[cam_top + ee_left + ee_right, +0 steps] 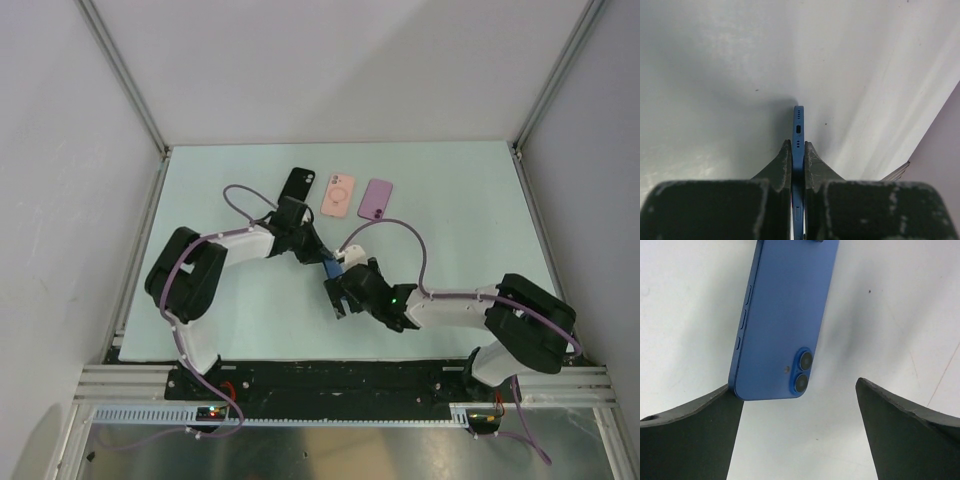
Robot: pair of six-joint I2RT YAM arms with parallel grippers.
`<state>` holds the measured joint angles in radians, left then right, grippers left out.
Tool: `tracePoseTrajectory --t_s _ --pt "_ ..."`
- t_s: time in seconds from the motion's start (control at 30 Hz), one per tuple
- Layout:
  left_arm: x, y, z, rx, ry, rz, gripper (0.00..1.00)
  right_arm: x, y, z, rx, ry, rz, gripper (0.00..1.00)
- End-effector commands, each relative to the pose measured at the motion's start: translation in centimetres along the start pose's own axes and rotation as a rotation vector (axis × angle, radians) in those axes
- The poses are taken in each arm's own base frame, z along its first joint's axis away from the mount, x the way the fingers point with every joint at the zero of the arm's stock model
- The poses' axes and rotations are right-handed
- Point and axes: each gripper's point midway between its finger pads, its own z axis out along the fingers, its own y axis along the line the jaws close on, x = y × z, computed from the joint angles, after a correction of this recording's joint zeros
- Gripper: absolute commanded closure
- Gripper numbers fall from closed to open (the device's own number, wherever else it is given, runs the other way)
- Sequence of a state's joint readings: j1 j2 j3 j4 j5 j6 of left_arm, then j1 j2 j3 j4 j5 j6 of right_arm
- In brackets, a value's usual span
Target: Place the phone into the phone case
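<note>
My left gripper is shut on the blue phone, which it holds on edge above the table. In the left wrist view both fingers press flat on the phone, whose port end points away. My right gripper is open just below it. In the right wrist view the phone's back, with two camera lenses, hangs between the open jaws, its lower corner at the left finger. A pink phone case with a ring lies flat at the back of the table.
A black case-like slab lies left of the pink case, partly behind the left arm, and a purple one lies to its right. Grey walls enclose the pale table on three sides. Purple cables loop over both arms.
</note>
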<state>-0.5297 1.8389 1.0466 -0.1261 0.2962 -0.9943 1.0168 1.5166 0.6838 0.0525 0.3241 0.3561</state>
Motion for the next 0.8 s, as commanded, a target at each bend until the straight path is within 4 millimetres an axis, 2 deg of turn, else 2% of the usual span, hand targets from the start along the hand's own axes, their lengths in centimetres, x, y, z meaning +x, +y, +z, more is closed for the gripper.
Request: tracePoseTrajectory --t_s 0.0,0.17,0.37,0.63,0.77 --pt "0.2 0.0 -2.5 0.014 0.020 -0.022 1.00 -4.2 -1.0 -1.0 0.160 -0.216 -0.093 0.06" --pt "0.7 0.1 -3.0 0.020 0.045 -0.037 1.00 -4.6 1.2 -1.4 0.146 -0.277 -0.196 0.12" --pt "0.9 -0.9 -3.7 0.049 0.064 -0.053 1.00 -4.7 2.2 -1.2 0.164 -0.311 -0.277 0.22" --pt "1.0 -2.5 -4.9 0.099 0.084 -0.069 1.00 -4.9 2.3 -1.0 0.218 -0.341 -0.331 0.53" --pt "1.2 -3.1 -5.7 0.124 0.088 -0.069 0.99 -5.6 1.7 -1.3 0.260 -0.362 -0.340 0.74"
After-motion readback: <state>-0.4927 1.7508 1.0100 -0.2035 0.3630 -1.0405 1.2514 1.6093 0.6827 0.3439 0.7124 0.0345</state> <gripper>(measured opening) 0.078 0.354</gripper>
